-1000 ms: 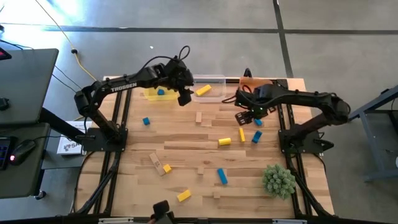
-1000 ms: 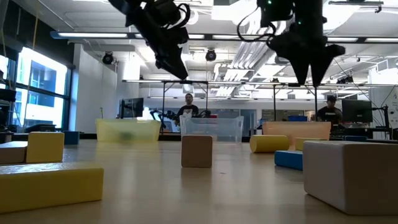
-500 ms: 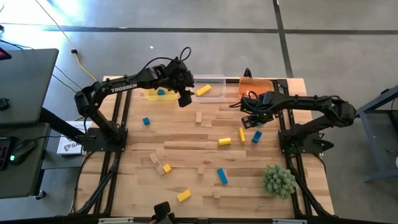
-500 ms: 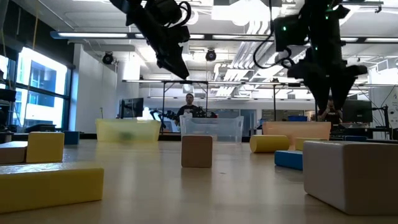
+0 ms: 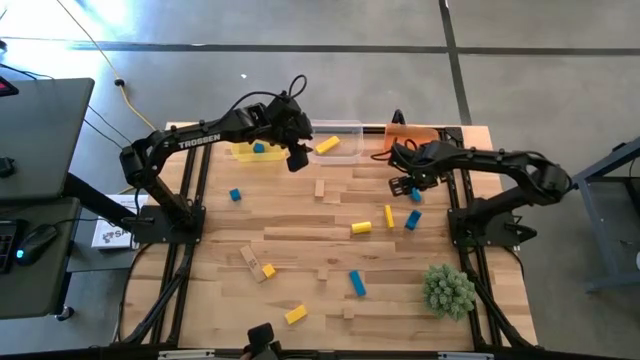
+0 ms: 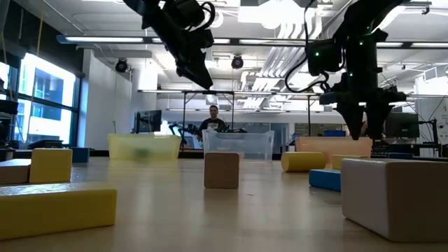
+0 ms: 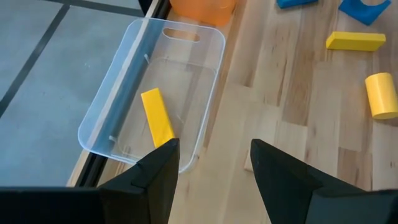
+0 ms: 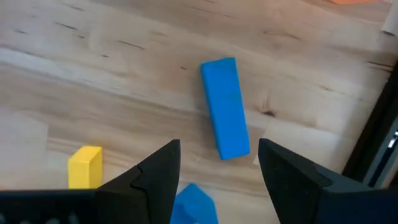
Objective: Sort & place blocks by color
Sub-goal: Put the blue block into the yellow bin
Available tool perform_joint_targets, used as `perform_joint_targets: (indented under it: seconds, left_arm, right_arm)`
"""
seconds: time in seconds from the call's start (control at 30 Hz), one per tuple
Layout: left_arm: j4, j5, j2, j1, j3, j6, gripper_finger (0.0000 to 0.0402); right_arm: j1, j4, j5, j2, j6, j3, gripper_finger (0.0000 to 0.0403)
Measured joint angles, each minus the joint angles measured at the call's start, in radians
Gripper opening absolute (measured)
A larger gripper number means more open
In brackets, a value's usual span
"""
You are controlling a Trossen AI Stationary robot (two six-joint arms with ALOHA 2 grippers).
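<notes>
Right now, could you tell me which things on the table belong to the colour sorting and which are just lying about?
Job: painted blue, painted yellow and plain wooden blocks; translucent yellow bin; clear plastic bin; orange bin.
Lying about: spiky green plant ball.

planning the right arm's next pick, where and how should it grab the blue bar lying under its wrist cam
Grip the blue bar across its narrow width at mid-length, coming straight down. It lies flat on the table with both long sides clear, and the right gripper hangs open above it.
</notes>
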Motion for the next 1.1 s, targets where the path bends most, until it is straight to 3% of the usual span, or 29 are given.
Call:
perform_joint_targets:
  seconds: [0.53, 0.87, 1.1]
  left_arm:
    - [0.008, -0.004, 0.000, 0.001, 0.000, 0.000, 0.0186]
    - [0.008, -0.004, 0.000, 0.000, 0.000, 0.000, 0.0186]
    - [0.007, -0.004, 0.000, 0.000, 0.000, 0.000, 0.0186]
  right_arm:
    - [-0.023, 0.010, 0.001, 0.273, -0.081, 0.000, 0.0206]
    - [-0.106, 0.032, -0.066, 0.306, -0.181, 0.003, 0.0204]
    - [-0.171, 0.069, -0.150, 0.304, -0.206, -0.034, 0.0166]
